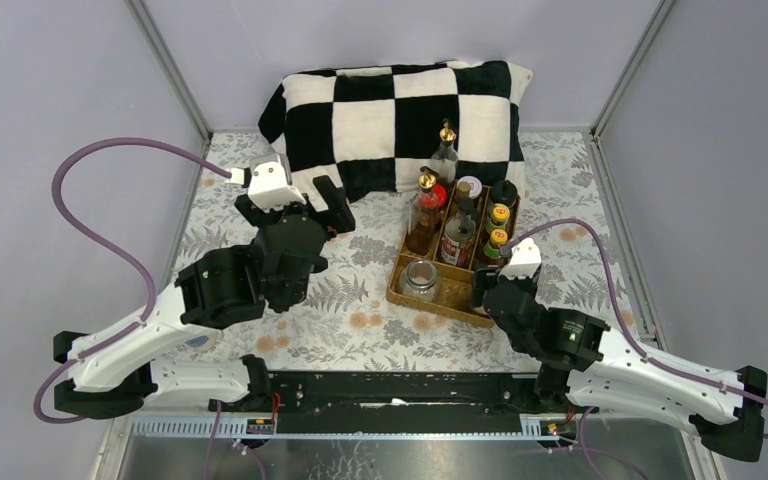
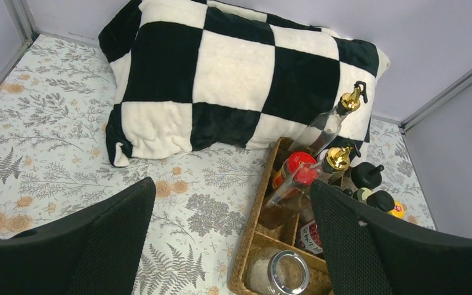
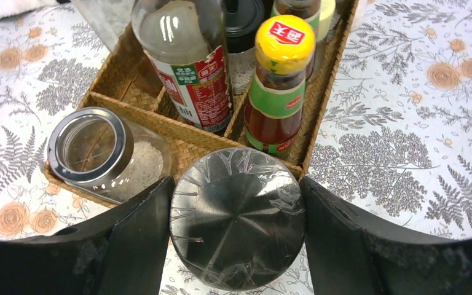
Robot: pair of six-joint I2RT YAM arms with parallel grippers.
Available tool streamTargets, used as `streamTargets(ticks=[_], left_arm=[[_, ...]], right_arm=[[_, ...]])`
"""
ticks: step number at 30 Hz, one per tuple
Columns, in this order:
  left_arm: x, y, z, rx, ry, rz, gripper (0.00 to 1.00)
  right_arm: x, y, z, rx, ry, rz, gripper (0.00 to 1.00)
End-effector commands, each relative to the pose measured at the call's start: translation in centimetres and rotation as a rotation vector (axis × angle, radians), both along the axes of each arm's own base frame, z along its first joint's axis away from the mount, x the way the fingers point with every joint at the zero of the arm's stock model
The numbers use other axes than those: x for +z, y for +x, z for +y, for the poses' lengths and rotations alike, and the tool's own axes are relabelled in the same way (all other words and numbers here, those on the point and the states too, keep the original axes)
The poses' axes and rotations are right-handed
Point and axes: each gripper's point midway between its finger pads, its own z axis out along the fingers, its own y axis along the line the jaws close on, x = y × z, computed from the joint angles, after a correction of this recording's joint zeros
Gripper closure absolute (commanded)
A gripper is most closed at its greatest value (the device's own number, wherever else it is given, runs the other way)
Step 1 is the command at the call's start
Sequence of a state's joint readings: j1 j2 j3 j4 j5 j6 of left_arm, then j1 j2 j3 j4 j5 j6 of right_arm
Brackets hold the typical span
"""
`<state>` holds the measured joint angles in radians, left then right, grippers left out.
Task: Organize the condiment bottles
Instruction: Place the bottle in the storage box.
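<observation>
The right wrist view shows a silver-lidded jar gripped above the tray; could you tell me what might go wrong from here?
1. The silver-lidded jar in the right gripper appears to hang over the wicker tray's near wall; lowered here, it may catch the rim and tip.
2. The clear jar and yellow-capped bottle sit close by, so it could knock them.

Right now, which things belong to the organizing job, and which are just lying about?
Job: gold-topped bottles, red-capped bottle, yellow-capped bottles, clear jar, steel-lidded jar in right gripper.
Lying about: pillow, floral cloth; tray merely holds them.
</observation>
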<state>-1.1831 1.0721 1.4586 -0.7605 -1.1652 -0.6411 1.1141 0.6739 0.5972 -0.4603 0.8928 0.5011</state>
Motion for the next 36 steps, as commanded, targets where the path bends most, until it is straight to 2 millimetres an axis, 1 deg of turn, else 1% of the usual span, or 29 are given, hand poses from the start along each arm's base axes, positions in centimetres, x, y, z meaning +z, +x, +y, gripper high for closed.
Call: streamTargets(ticks=[1,5,8,10,13,14,18,20,22,24,26,27,28,30,32,33,36], left_arm=[[0.2,0.1,-0.6,-0.007,-0.026,-0.009,0.01],[0.1,0.2,-0.8,-0.013,-0.029,-0.008,0.01],[0.1,0.2,-1.0,-0.015,-0.027,-0.006,0.01],[0.0,0.3,-1.1,-0.014,-0.022,-0.005,0.01],[-0.2,0.4,-1.3,-0.009,-0.011,0.001,0.01],[-0.2,0.4,-1.3,-0.007,-0.007,0.003,0.01],[0.4,0.6,-1.7,-0.011,0.008,0.004,0.01],[0.8,0.6,-1.1,0.014,0.022,0.005,0.01],[0.5,0.9,-0.6,0.043,0.009,0.016,0.01],[-0.8,1.9,0.0,0.077,0.004,0.059,0.01],[-3.4,3.9,0.6,0.139,0.06,0.136,0.01],[-5.3,5.4,1.0,0.186,0.112,0.199,0.01],[-7.3,6.4,0.8,0.217,0.168,0.262,0.01],[-11.2,7.8,0.9,0.31,0.278,0.355,0.01],[-13.9,8.6,2.3,0.444,0.305,0.395,0.01],[-15.0,9.0,3.1,0.493,0.289,0.413,0.01],[-17.9,10.2,6.0,0.603,0.15,0.475,0.01]], right_arm=[[1.1,0.6,-2.1,-0.163,0.071,-0.056,0.39],[0.6,0.6,-2.2,-0.186,0.056,-0.034,0.15],[0.4,0.5,-2.1,-0.193,0.049,-0.02,0.13],[0.4,0.5,-2.1,-0.194,0.052,-0.015,0.08],[1.0,0.3,-2.2,-0.189,0.061,-0.015,0.07],[1.5,0.3,-2.4,-0.188,0.061,-0.017,0.07],[5.5,0.0,-2.6,-0.145,0.088,-0.044,0.08],[7.7,-0.1,-2.3,-0.103,0.094,-0.056,0.08],[9.6,-0.2,-1.8,-0.052,0.087,-0.057,0.08],[10.9,-0.4,-0.8,0.011,0.074,-0.041,0.08],[11.7,-0.5,0.5,0.068,0.045,-0.008,0.08],[12.1,-0.6,1.0,0.094,0.041,0.004,0.08],[12.6,-0.8,1.6,0.124,0.046,0.017,0.08],[13.8,-1.1,2.7,0.183,0.059,0.026,0.08],[15.1,-1.3,3.3,0.225,0.064,0.024,0.08],[15.6,-1.4,3.6,0.243,0.065,0.025,0.08],[17.2,-1.7,4.2,0.292,0.063,0.029,0.08]])
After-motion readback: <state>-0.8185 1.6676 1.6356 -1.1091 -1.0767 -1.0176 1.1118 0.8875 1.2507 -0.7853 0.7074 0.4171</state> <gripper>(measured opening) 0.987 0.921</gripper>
